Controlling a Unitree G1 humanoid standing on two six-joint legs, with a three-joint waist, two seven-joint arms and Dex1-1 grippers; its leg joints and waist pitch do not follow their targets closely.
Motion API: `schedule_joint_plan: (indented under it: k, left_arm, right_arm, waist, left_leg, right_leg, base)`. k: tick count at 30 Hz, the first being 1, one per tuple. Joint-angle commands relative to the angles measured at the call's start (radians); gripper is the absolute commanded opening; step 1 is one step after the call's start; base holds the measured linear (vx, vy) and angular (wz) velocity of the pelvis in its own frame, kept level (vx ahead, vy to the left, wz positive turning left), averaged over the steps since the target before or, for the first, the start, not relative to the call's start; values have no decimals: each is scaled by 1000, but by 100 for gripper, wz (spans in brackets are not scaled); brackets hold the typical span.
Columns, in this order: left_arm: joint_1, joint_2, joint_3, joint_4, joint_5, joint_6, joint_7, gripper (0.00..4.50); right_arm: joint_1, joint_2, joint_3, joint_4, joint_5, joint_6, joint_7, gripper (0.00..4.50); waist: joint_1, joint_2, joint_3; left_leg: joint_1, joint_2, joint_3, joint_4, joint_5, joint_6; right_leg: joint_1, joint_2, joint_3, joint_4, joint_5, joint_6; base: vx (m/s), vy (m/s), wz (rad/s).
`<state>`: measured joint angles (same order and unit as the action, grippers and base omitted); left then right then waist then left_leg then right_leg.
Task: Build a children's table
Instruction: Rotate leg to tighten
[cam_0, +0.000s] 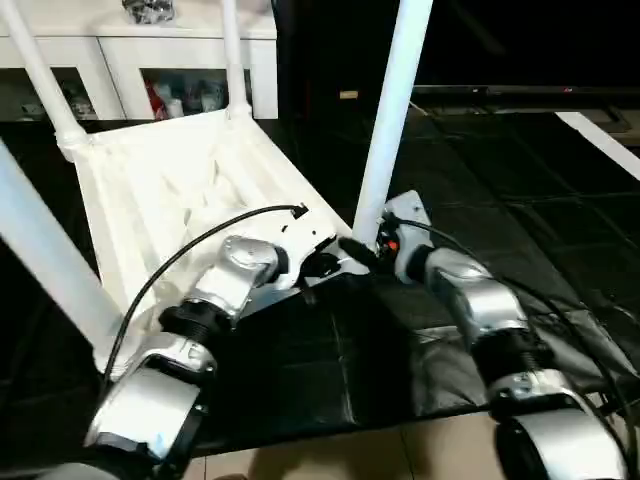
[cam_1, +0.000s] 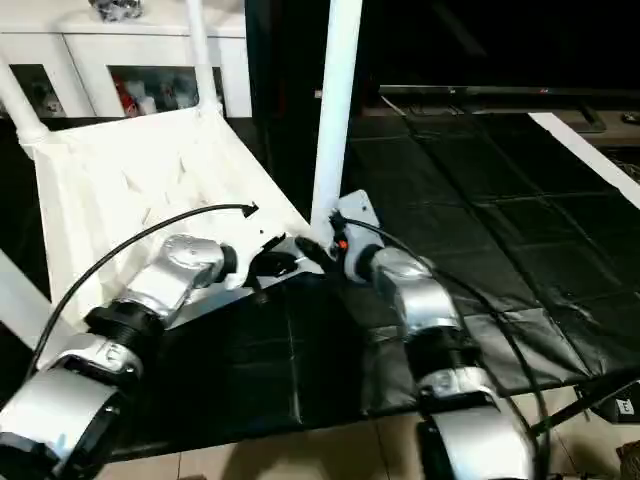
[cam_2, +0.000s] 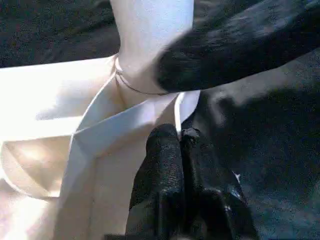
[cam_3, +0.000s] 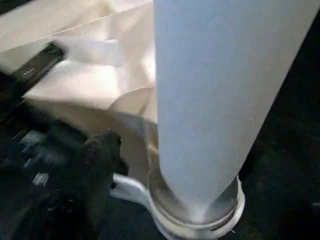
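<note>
The children's table lies upside down; the ribbed white underside of its top (cam_0: 170, 190) faces up on the black mat. Several white legs stand up from its corners; the nearest one (cam_0: 392, 110) rises right in front of me. My left gripper (cam_2: 180, 137) is shut on the thin rim of the top, just beside that leg's socket (cam_2: 135, 80). My right gripper (cam_0: 368, 250) is at the base of the same leg (cam_3: 210, 100). One of its fingers (cam_3: 100, 155) stands a little apart from the leg and the other is hidden behind it, so the jaws stand open around it.
A white glass-door cabinet (cam_0: 110, 60) stands behind the table. Black mats (cam_0: 520, 180) cover the work table ahead and to the right, with a white strip (cam_0: 600, 140) lying at the far right. Tan floor (cam_0: 330, 455) shows at the near edge. A black cable (cam_0: 200, 240) loops over my left forearm.
</note>
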<state>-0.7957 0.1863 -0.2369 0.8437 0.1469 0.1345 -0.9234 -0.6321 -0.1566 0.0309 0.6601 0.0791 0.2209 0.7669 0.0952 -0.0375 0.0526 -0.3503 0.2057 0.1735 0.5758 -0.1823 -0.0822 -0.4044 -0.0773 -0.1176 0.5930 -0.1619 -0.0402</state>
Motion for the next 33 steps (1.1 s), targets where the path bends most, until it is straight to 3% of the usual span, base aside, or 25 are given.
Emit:
schedule_joint_plan:
  k: [1,3,7,9,13,18,21,22,23,27,33]
  left_arm:
    - [-8,4,-27,-41,-13,-55,-59,0]
    - [-1,27,-37,-42,-15,-76,-108,0]
    - [22,98,-64,-53,-27,-169,-273,0]
    - [25,109,-67,-54,-30,-191,-299,0]
    - [53,166,-110,-63,-28,-277,-431,0]
    - [78,193,-126,-98,-57,-299,-527,0]
    - [91,211,-135,-114,-62,-317,-571,0]
    - [93,215,-137,-116,-63,-322,-580,0]
    - [96,221,-140,-117,-63,-330,-587,0]
    - [100,234,-144,-115,-57,-349,-597,0]
    - [103,237,-145,-126,-60,-348,-602,0]
  right_arm:
    - [25,-11,66,-27,25,-8,127,411]
    - [33,-38,65,-45,41,-18,184,429]
    - [47,-117,68,-82,68,-56,338,447]
    - [49,-131,72,-88,67,-61,366,447]
    - [80,-228,130,-141,97,-52,600,447]
    - [66,-241,126,-105,98,-92,634,447]
    - [64,-246,127,-98,115,-82,668,447]
    - [65,-249,130,-101,123,-74,679,447]
    - [67,-254,135,-106,132,-58,701,418]
    - [71,-262,145,-113,146,-27,752,400]
    - [71,-239,147,-104,150,-44,747,353]
  waist:
    - [8,6,-69]
    - [14,10,-67]
    - [27,5,-68]
    - [30,9,-68]
    - [56,7,-67]
    - [62,5,-67]
    - [63,0,-67]
    - [66,2,-68]
    - [67,-2,-68]
    - [69,-3,-68]
    - [68,-1,-70]
  left_leg:
    - [2,32,-6,-59,-155,60]
    - [3,32,-6,-60,-166,61]
    - [3,37,-4,-59,-167,57]
    - [4,39,-3,-58,-165,56]
    - [9,43,-2,-59,-183,57]
    - [7,42,-3,-59,-185,36]
    - [7,41,-2,-59,-183,35]
    - [8,42,-2,-59,-180,39]
    - [7,42,-2,-59,-178,42]
    - [5,41,-2,-58,-170,44]
    - [5,42,-3,-58,-158,37]
  right_leg:
    - [65,-85,64,-67,-199,-179]
    - [65,-85,63,-71,-226,-174]
    - [63,-84,62,-67,-231,-170]
    - [61,-84,63,-64,-218,-178]
    - [59,-86,64,-64,-235,-170]
    - [58,-90,63,-65,-273,-163]
    - [57,-88,62,-67,-291,-159]
    - [56,-86,63,-65,-284,-158]
    - [57,-86,63,-65,-281,-158]
    - [58,-86,62,-63,-278,-154]
    - [57,-86,62,-59,-267,-157]
  base:
    - [0,0,0]
    - [0,0,0]
    - [0,0,0]
    - [0,0,0]
    - [0,0,0]
    - [0,0,0]
    - [0,0,0]
    - [0,0,0]
    - [0,0,0]
    - [0,0,0]
    - [0,0,0]
